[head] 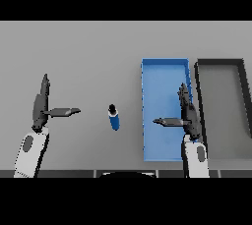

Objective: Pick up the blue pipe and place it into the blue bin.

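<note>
Head view: the blue pipe (113, 118) lies on the table (88, 57), long axis near-to-far, just left of the blue bin (147, 111). Right hand (186, 116) over the bin and left hand (42, 108) both spread, empty; right looks slightly nearer.

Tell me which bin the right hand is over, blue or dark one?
The blue bin. The right hand hangs above its right side, thumb pointing inward across the blue floor; the dark bin lies just right of it.
</note>
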Available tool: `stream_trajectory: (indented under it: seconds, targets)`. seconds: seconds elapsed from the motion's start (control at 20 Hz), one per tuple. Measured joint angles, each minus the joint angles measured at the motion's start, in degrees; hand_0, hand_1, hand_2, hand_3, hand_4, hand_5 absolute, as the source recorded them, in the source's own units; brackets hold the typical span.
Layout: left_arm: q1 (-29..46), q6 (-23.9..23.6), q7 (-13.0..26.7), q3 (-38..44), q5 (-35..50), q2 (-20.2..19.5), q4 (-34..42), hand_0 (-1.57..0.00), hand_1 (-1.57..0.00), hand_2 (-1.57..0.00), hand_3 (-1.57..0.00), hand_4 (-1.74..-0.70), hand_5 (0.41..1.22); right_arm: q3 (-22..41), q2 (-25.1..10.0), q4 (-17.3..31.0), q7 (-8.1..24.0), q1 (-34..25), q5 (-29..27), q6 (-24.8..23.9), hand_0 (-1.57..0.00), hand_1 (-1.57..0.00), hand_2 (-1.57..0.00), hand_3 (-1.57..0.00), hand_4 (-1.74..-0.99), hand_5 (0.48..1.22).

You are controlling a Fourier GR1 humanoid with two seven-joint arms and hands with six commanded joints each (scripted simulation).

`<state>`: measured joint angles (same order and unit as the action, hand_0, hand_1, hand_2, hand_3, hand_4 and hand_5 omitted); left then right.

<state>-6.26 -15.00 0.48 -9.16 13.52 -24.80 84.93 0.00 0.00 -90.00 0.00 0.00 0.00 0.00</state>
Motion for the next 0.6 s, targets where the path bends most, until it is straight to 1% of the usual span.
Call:
stream_trajectory:
  seconds: [0.2, 0.3, 0.35, 0.4, 0.45, 0.5, 0.55, 0.6]
  targets:
    - [0.52, -0.54, -0.5, -0.58, -0.49, 0.44, 0.87, 0.0, 0.0, 0.0, 0.0, -1.01, 0.586, -0.34, -0.58, -0.41, -0.35, 0.66, -0.5, 0.45, 0.0, 0.0, 0.0, 0.0, -1.222, 0.603]
    - [-0.12, -1.03, 0.32, -0.98, -0.88, 0.82, 0.92, 0.0, 0.0, 0.0, 0.0, -1.01, 0.586, -0.45, -0.99, -0.56, 0.04, 0.66, -0.68, 0.75, 0.0, 0.0, 0.0, 0.0, -1.222, 0.603]
    - [2.62, 4.73, -3.89, -2.86, -1.46, -2.83, 1.98, 0.0, 0.0, 0.0, 0.0, -1.01, 0.588, 0.89, -4.68, -2.46, -4.48, 2.99, 2.16, 2.53, 0.0, 0.0, 0.0, 0.0, -1.227, 0.603]
    - [3.37, 8.46, -5.5, -3.81, -1.6, -5.15, 2.14, 0.0, 0.0, 0.0, 0.0, -1.01, 0.588, 1.88, -6.46, -4.17, -6.47, 4.63, 3.38, 3.82, 0.0, 0.0, 0.0, 0.0, -1.23, 0.601]
    - [3.86, 10.67, -6.49, -4.06, -1.63, -6.9, 2.09, 0.0, 0.0, 0.0, 0.0, -1.01, 0.588, 2.93, -6.91, -5.48, -6.63, 5.8, 4.43, 4.25, 0.0, 0.0, 0.0, 0.0, -1.228, 0.599]
    - [5.01, 11.86, -7.63, -4.44, -1.84, -7.84, 2.58, 0.0, 0.0, 0.0, 0.0, -1.01, 0.589, 3.39, -7.53, -5.98, -6.12, 6.12, 5.0, 4.64, 0.0, 0.0, 0.0, 0.0, -1.232, 0.599]
    - [5.01, 12.47, -7.77, -4.75, -1.98, -8.26, 2.98, 0.0, 0.0, 0.0, 0.0, -1.01, 0.587, 3.33, -8.23, -6.62, -5.57, 6.32, 5.07, 4.87, 0.0, 0.0, 0.0, 0.0, -1.231, 0.599]
    - [5.19, 12.86, -7.58, -5.12, -2.17, -8.48, 3.16, 0.0, 0.0, 0.0, 0.0, -1.01, 0.587, 3.83, -8.0, -6.85, -4.77, 6.27, 5.31, 4.98, 0.0, 0.0, 0.0, 0.0, -1.23, 0.595]
